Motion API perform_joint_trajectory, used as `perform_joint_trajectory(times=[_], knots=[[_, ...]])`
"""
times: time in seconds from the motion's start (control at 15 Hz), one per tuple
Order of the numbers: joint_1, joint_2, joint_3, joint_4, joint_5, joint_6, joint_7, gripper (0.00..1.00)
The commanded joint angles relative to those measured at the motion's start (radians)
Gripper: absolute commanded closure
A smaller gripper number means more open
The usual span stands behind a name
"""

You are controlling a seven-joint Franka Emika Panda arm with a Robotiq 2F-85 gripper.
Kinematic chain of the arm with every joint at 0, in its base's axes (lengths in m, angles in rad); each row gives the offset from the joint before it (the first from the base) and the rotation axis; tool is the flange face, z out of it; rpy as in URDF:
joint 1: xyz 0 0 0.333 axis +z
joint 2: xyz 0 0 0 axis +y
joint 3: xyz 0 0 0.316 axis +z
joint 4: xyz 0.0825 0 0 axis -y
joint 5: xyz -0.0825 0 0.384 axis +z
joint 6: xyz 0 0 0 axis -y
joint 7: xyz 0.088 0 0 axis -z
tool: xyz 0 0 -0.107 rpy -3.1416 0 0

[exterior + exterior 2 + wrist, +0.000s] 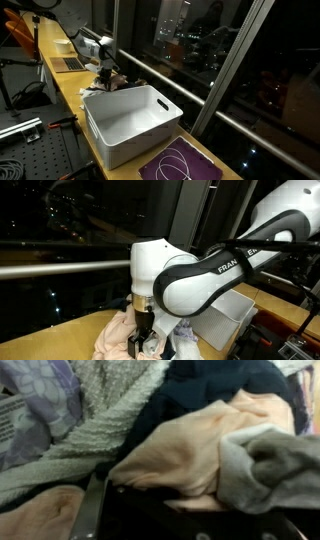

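My gripper (pixel 143 338) points down into a heap of clothes (pixel 113 337) on a wooden counter by a dark window; it also shows in an exterior view (pixel 105 72). In the wrist view, a peach cloth (pixel 190 445) bulges right over the jaws. A grey knitted cloth (pixel 272 465) lies to its right, a grey towel (pixel 110 410) to the upper left and a dark blue cloth (pixel 210 385) behind. One finger (pixel 95 505) shows at the bottom centre and the other is hidden under cloth. The jaws look spread, with the peach cloth between them.
A white plastic bin (pixel 160 127) stands on the counter next to the heap; it also shows in an exterior view (pixel 228 320). A purple mat (pixel 195 168) with a white cord lies past the bin. The window rail (pixel 60 270) runs close behind.
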Motion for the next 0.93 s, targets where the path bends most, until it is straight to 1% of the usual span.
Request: perform_joint_trajectory(times=[0.0,0.07,0.27,0.6,0.8,0.87], knots=[[-0.043,0.026,0.036,-0.059,0.044,0.091,-0.072,0.95],[-0.046,0.020,0.039,-0.068,0.047,0.098,-0.079,1.00],[-0.054,-0.012,0.049,-0.102,0.055,0.121,-0.103,1.00],[-0.025,-0.169,0.045,-0.266,0.031,0.214,-0.082,1.00],[-0.023,-0.266,0.044,-0.355,0.029,0.234,-0.076,1.00],[-0.021,-0.296,0.042,-0.372,0.027,0.223,-0.071,1.00]])
